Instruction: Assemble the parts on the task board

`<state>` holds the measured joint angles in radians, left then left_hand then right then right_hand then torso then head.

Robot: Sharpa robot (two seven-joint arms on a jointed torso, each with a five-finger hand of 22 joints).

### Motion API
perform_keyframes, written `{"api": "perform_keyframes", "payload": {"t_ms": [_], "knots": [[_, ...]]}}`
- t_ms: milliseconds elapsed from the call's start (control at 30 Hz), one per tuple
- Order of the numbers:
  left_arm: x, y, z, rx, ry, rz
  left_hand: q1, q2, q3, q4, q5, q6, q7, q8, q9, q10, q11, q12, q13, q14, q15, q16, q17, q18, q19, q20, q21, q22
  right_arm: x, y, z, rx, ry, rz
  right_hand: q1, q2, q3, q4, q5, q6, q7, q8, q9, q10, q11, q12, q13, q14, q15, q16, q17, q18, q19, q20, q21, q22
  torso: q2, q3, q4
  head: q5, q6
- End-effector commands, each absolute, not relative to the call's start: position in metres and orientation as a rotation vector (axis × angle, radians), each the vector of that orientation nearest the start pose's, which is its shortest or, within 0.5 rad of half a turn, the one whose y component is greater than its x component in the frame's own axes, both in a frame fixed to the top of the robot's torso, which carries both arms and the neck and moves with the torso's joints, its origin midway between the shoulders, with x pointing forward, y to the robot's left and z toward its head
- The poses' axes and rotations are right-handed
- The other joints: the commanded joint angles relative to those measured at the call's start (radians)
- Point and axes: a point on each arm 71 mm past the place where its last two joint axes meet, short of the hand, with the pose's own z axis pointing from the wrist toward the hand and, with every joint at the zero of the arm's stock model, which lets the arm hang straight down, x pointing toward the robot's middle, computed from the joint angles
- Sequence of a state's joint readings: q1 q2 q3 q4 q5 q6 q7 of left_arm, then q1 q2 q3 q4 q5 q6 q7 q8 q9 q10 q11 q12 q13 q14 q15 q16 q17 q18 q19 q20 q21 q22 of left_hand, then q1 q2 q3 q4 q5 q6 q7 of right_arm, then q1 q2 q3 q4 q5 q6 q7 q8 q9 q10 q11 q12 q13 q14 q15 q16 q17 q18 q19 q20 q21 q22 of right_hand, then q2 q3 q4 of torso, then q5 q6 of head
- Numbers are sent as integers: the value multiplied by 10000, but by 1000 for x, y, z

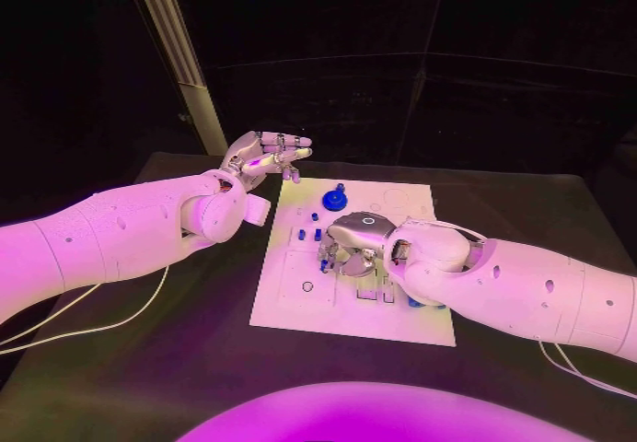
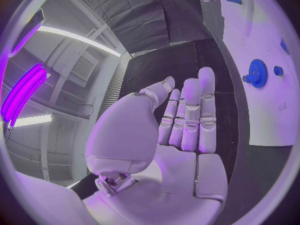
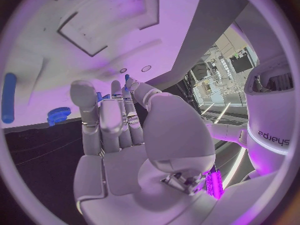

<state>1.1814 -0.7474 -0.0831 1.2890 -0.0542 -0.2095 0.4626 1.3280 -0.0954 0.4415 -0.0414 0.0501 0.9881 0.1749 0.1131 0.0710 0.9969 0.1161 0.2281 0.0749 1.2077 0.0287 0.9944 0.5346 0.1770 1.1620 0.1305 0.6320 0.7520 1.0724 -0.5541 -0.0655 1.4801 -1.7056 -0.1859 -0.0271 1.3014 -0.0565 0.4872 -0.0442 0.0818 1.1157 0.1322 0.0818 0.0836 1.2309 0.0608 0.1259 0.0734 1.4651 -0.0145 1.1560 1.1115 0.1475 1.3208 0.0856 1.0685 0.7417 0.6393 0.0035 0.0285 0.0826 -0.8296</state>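
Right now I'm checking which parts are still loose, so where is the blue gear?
In the head view the blue gear sits on the white board near its far edge, between the raised left hand and the right hand.

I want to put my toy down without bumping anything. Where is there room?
The black table in front of the task board, between the two arms, looks bare. So does the far right corner. It is crowded mid-board, where the right hand hovers by small blue parts and the blue gear.
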Motion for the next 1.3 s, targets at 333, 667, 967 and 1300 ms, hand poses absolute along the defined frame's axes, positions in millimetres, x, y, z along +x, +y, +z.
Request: {"api": "perform_keyframes", "payload": {"t_ms": [333,667,967,1300], "knots": [[520,227,-210,-10363,14134,-15149,48,16,-47,-10,32,0,47,54,-11,-68,35,16,-17,-43,13,-53,-9,65,-16,-18,-34,-12,432,-58,-251,-6562,17045,8160,-36,27,7,46,64,52,33,31,6,-9,32,-67,-16,417,-80,75,26,-87,10,-51,70,40,-7,4,-5,44,-73],[521,229,-211,-10381,14146,-15115,59,22,-61,-16,31,-12,51,58,-13,-82,38,42,-15,-43,15,-51,-25,64,-6,-18,-46,-23,431,-60,-251,-6642,17107,8108,-36,27,7,46,64,52,33,31,6,-9,32,-67,-16,417,-80,75,26,-87,10,-51,70,40,-1,-2,-2,42,-119],[521,228,-211,-10385,14166,-15126,59,22,-61,-16,31,-12,51,58,-13,-82,38,42,-15,-43,15,-51,-25,64,-6,-18,-46,-23,430,-56,-252,-6763,17186,8071,-36,27,7,46,64,52,33,31,6,-9,32,-67,-16,417,-80,75,26,-87,10,-51,70,40,1,-4,6,38,-124],[521,228,-211,-10393,14188,-15130,59,22,-61,-16,31,-12,51,58,-13,-82,38,42,-15,-43,15,-51,-25,64,-6,-18,-46,-23,430,-53,-253,-6859,17244,8079,-34,33,6,49,65,55,34,29,8,-6,34,-72,-16,420,-77,104,51,-90,13,-50,85,60,-1,-7,-5,39,-168]]}}
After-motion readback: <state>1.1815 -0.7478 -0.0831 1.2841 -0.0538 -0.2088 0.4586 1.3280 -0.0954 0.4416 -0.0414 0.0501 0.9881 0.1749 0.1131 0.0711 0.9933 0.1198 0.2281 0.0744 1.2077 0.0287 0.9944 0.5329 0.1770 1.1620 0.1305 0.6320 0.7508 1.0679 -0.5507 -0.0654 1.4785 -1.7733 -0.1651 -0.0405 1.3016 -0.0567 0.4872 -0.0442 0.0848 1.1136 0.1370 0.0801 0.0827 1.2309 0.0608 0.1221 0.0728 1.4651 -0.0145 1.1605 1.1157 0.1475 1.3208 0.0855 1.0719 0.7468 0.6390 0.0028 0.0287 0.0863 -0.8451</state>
